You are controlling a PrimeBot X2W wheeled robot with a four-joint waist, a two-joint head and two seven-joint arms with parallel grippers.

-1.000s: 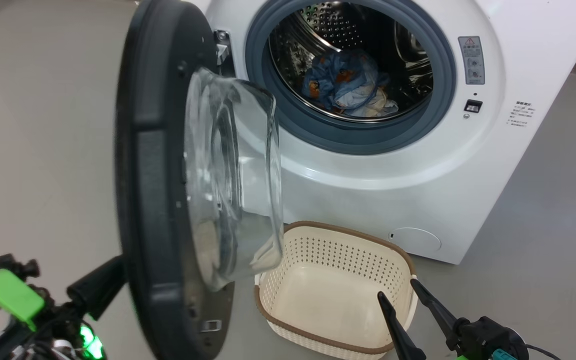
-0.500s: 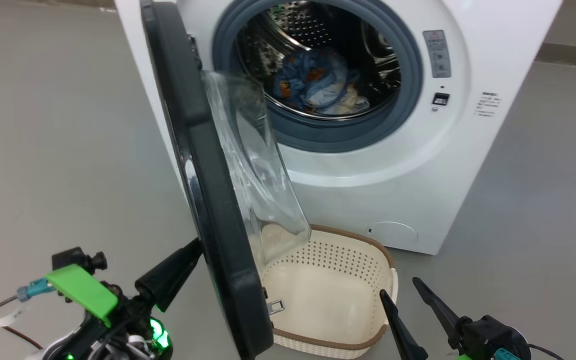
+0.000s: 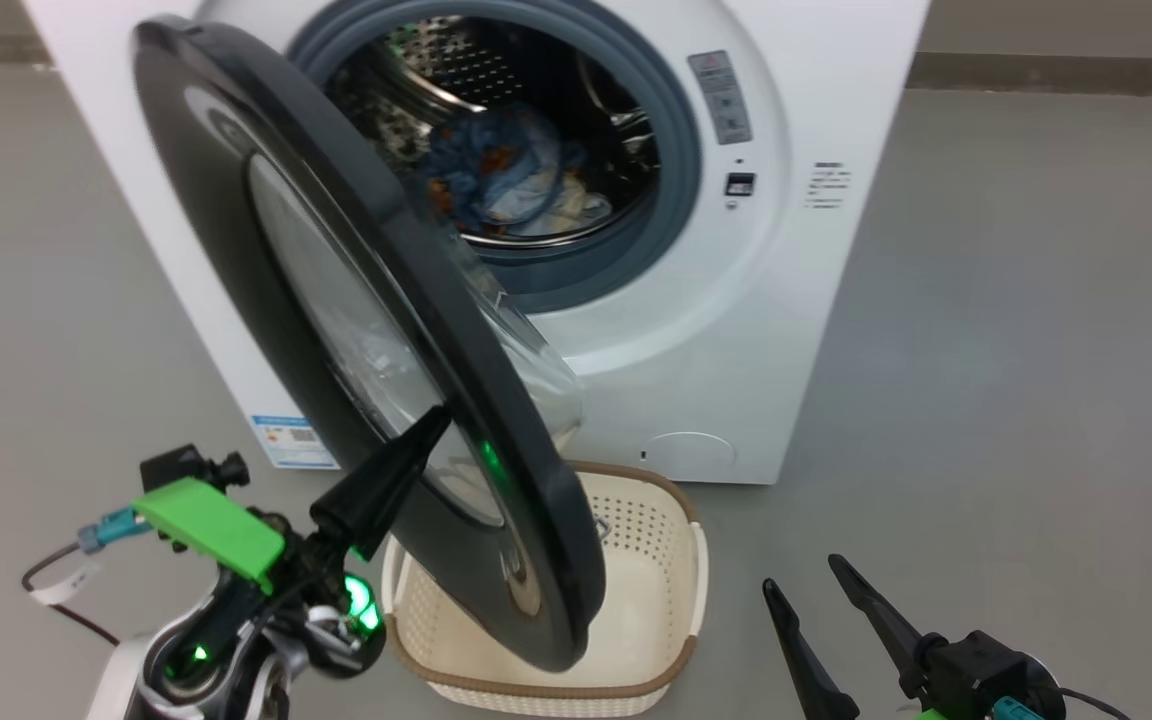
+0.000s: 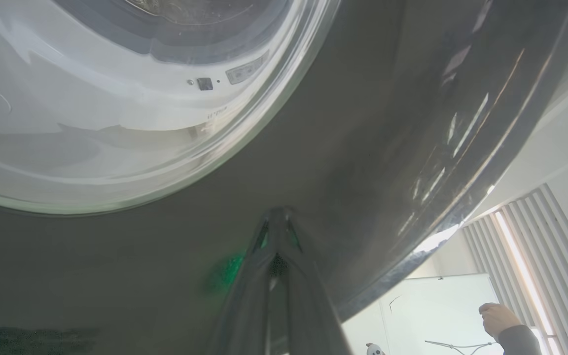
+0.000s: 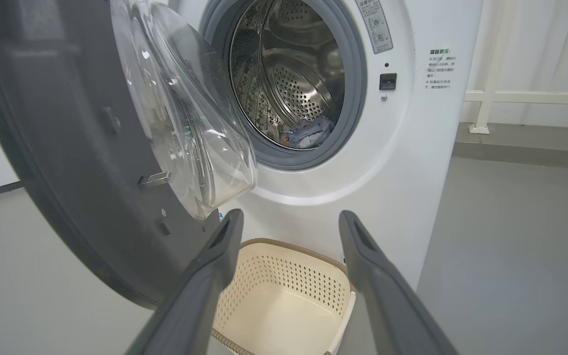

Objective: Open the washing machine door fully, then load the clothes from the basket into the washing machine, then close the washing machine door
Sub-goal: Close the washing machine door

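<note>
Washing machine door (image 3: 226, 190) partly open, clothes (image 3: 506, 175) inside the drum (image 3: 456, 65).
I hold the left hand (image 3: 436, 420), fingers together, tip against the door's outer face; right hand (image 3: 800, 573) fingers apart, near the basket (image 3: 681, 515).

1. Left gripper (image 3: 439, 420): fingers closed tight into a single point, slanting up and to the right from the wrist. A green cover (image 3: 206, 518) sits behind the claw.
2. Right gripper (image 3: 799, 574): fingers spread wide, tips pointing upward.
</note>
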